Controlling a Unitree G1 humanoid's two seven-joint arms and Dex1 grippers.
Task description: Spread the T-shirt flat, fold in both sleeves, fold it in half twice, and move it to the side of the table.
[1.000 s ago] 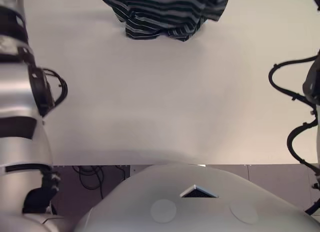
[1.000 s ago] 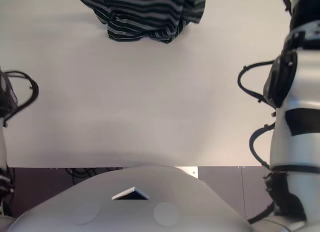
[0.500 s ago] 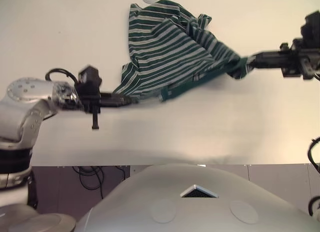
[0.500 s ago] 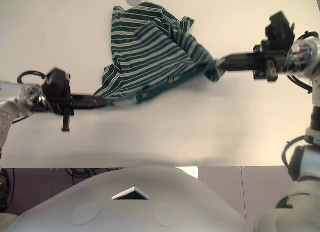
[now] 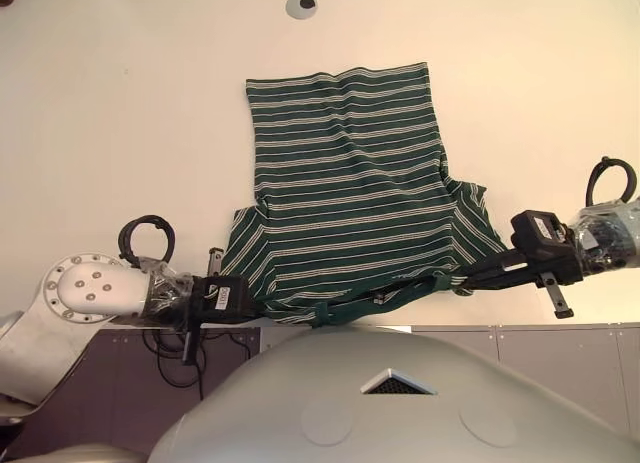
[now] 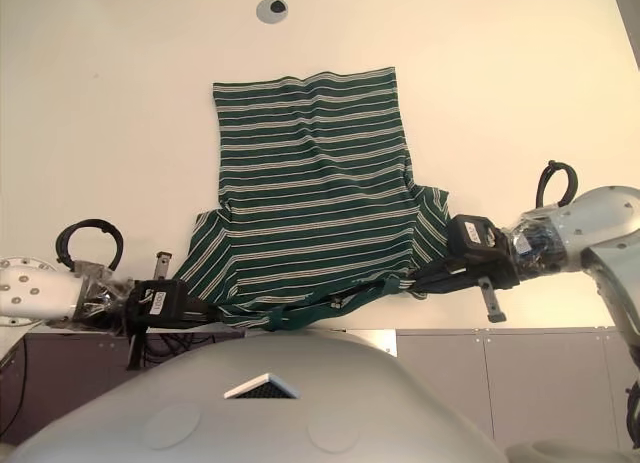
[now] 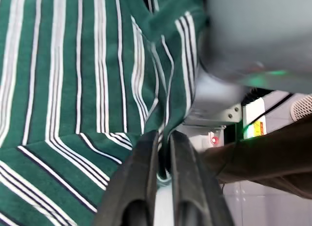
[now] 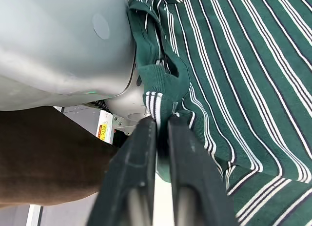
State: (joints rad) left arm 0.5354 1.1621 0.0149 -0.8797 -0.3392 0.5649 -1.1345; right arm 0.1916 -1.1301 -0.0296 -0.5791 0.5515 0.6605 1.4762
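T-shirt [image 5: 350, 193] lies spread on desk [image 5: 120, 133], hem toward far edge, shoulders at near edge. Left gripper [image 7: 161, 140] and right gripper [image 8: 158, 123] each pinch a shoulder, jaws narrow on cloth, arms apart, likely tensioning it flat. Sleeves not yet folded.

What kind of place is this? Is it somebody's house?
Probably a robot lab or workshop, not a home. A plain white table holds a striped T-shirt, the left end effector and right end effector pinch its near edge, and loose cables hang below the table edge.
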